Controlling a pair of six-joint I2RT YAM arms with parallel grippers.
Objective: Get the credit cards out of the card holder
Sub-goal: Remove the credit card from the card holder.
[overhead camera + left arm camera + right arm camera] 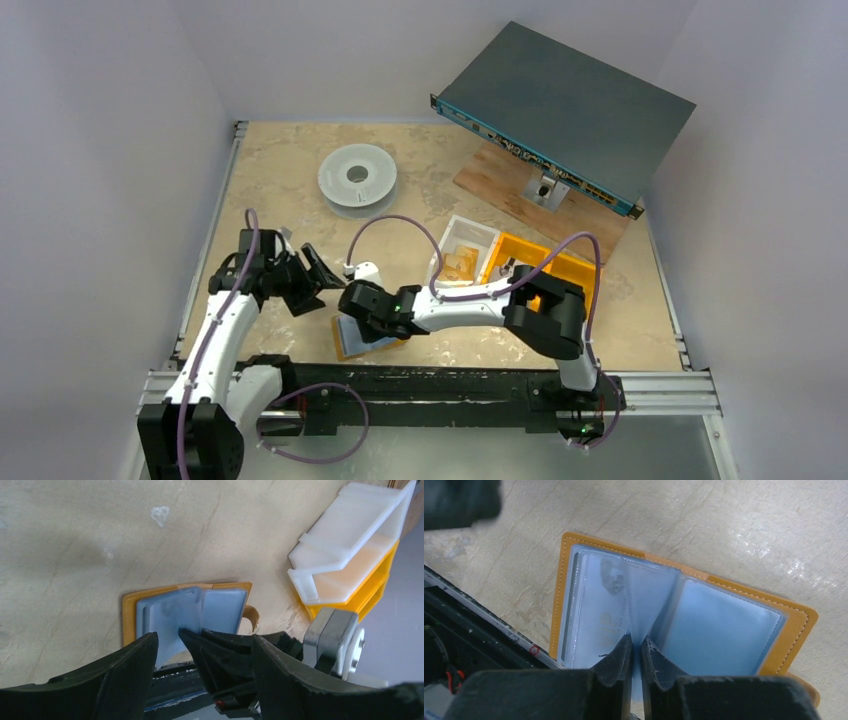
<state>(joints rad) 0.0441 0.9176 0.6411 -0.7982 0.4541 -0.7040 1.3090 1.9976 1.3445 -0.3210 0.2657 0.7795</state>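
The mustard-orange card holder (347,342) lies open on the table by the front rail, its pale blue plastic sleeves facing up. It also shows in the left wrist view (220,605) and the right wrist view (724,627). A printed card (599,610) shows through the left sleeve. My right gripper (636,640) is shut on the middle sleeve page, which stands up from the spine. In the top view it (352,306) sits over the holder. My left gripper (318,272) is open and empty just left of the holder, and hovers above it in its own view (204,639).
A white bin (345,550) beside an orange bin (372,587) stands to the right. A clear tray (465,250), white spool (357,177), wooden board (495,178) and grey rack unit (565,105) lie further back. A black rail (430,385) runs along the front edge.
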